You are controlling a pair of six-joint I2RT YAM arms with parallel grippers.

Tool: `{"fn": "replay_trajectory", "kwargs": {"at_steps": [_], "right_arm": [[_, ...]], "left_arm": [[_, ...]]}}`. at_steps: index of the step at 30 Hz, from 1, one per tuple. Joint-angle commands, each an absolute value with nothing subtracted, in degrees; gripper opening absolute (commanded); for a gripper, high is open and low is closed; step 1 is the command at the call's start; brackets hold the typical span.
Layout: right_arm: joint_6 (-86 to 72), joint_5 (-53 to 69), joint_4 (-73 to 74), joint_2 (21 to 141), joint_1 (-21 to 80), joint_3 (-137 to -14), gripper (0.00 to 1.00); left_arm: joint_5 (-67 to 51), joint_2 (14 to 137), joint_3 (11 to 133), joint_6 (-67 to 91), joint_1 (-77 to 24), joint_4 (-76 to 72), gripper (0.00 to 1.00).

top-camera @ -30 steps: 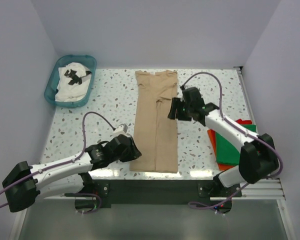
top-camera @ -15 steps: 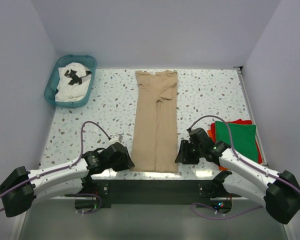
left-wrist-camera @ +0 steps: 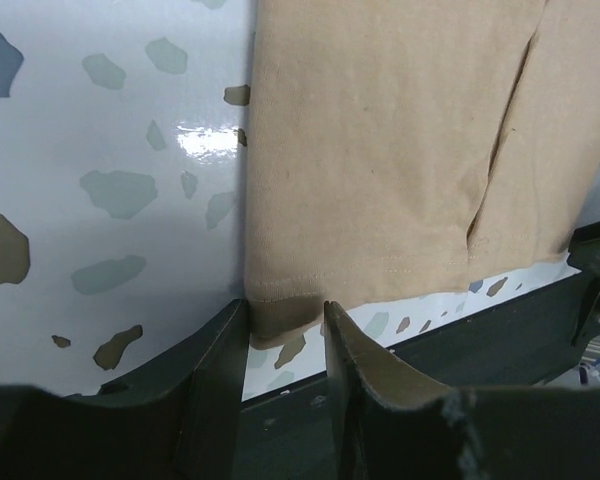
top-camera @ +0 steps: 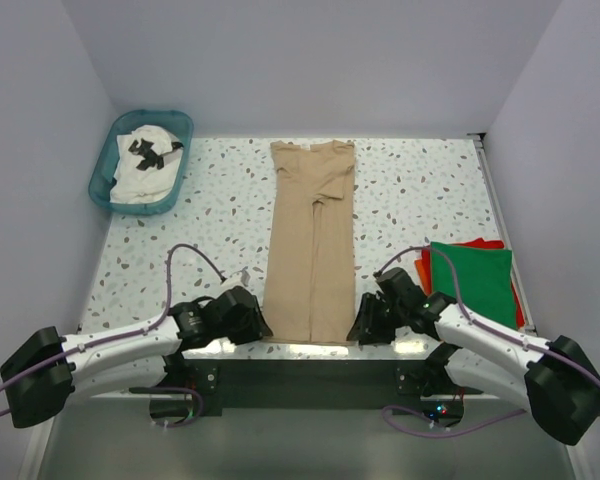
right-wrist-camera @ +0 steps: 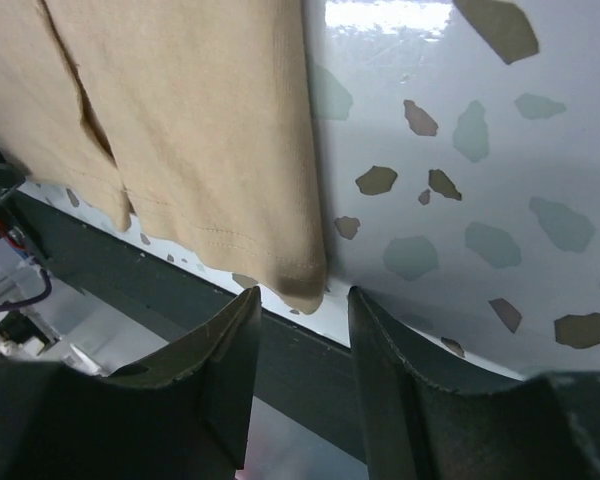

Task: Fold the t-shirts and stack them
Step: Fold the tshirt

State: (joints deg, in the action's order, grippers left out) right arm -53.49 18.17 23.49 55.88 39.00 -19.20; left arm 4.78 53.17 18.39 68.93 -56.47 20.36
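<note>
The tan t-shirt [top-camera: 312, 250] lies folded into a long strip down the middle of the table. My left gripper [top-camera: 254, 324] is at its near left corner. In the left wrist view that gripper [left-wrist-camera: 285, 308] is open, with the corner of the hem of the shirt [left-wrist-camera: 380, 150] between its fingertips. My right gripper [top-camera: 364, 327] is at the near right corner. In the right wrist view it [right-wrist-camera: 303, 295] is open, with the corner of the shirt [right-wrist-camera: 200, 130] just ahead of the gap. The green t-shirt [top-camera: 472, 280] lies folded on the red-orange one [top-camera: 421, 272] at the right. The white printed t-shirt [top-camera: 145, 165] is in the basket.
The teal basket [top-camera: 104, 180] stands at the far left corner. The table's near edge and the dark rail [left-wrist-camera: 500, 330] lie right under both grippers. The side walls are close on both sides.
My right arm has swung from beside the shirt's upper right down to its near right corner. My left gripper has shifted slightly toward the near edge at the left corner.
</note>
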Motion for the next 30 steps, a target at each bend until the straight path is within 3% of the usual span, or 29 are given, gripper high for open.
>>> {"fn": "replay_trajectory", "kwargs": {"at_steps": [1, 7, 13, 18, 21, 26, 30], "right_arm": [[-55.6, 19.9, 20.5, 57.0, 39.3, -17.9, 0.42], [-56.4, 20.6, 20.0, 56.4, 39.3, -16.4, 0.33], [-55.6, 20.3, 22.3, 53.7, 39.3, -15.9, 0.01], [-54.6, 20.6, 31.1, 45.4, 39.3, -15.4, 0.0], [-53.7, 21.0, 40.6, 32.4, 39.3, -15.0, 0.0], [-52.5, 19.5, 41.8, 31.7, 39.3, -17.0, 0.0], [-50.2, 16.7, 37.7, 38.2, 39.3, -21.6, 0.0]], "left_arm": [[4.0, 54.9, 16.3, 70.1, -57.8, 21.4, 0.4], [3.7, 55.5, 15.9, 70.8, -59.0, 20.0, 0.22], [3.6, 55.6, 15.9, 72.1, -62.0, 18.5, 0.01], [4.0, 55.5, 16.5, 74.0, -65.5, 18.9, 0.0], [4.7, 53.7, 17.9, 75.5, -69.1, 20.0, 0.0], [8.5, 53.4, 22.9, 74.1, -69.2, 22.5, 0.0], [10.9, 54.8, 26.4, 72.2, -67.9, 22.3, 0.0]]}}
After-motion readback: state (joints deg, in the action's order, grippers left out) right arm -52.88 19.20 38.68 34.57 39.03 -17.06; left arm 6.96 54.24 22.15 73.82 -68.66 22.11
